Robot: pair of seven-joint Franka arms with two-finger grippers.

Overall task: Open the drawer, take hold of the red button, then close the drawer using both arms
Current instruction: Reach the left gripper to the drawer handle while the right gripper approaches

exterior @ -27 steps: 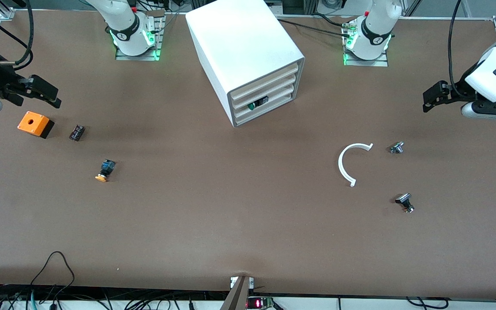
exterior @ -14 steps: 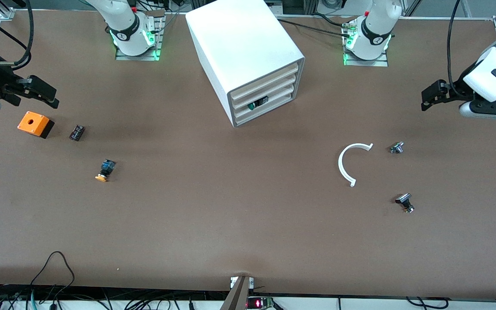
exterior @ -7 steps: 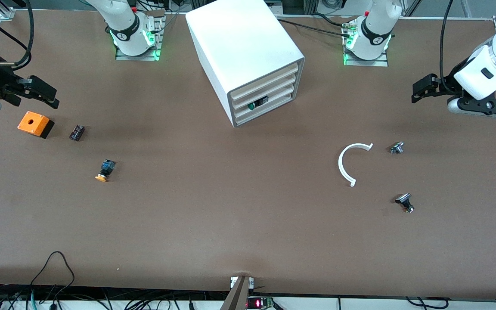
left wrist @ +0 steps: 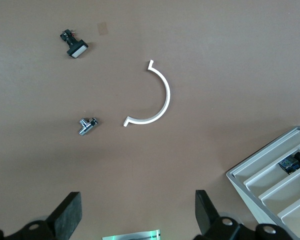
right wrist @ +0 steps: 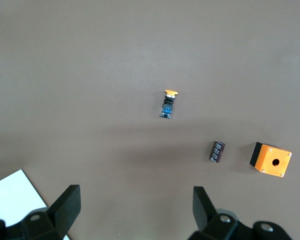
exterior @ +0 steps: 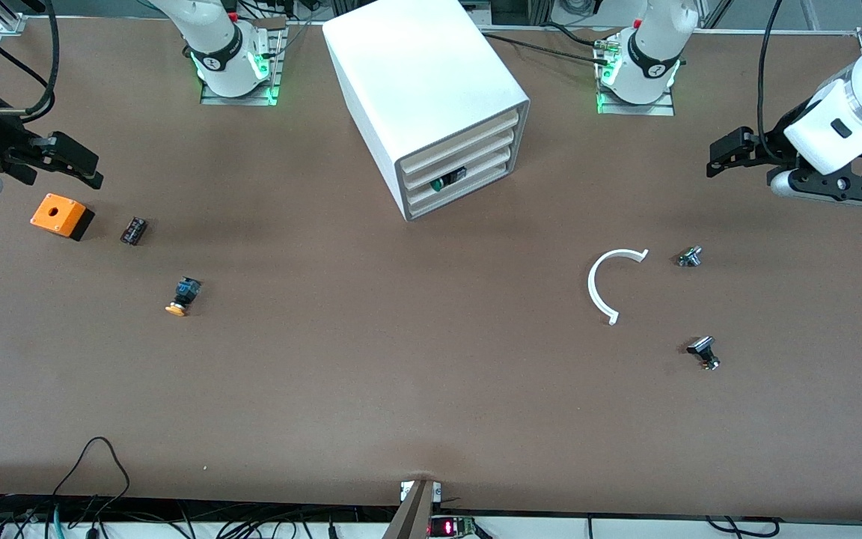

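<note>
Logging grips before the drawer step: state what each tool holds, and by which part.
Nothing is held. The left tool and the right tool are both open and empty, above bare table.

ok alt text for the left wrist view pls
The left claw, open, hangs over bare brown table. On the table lie a white half-ring, a small metal fitting and a black switch part; the white cabinet shows at one corner.

The red button is nowhere to be seen. The cabinet [left wrist: 270, 185] is cut off at the left wrist view's edge, drawer [exterior: 455, 177] contents mostly hidden.
</note>
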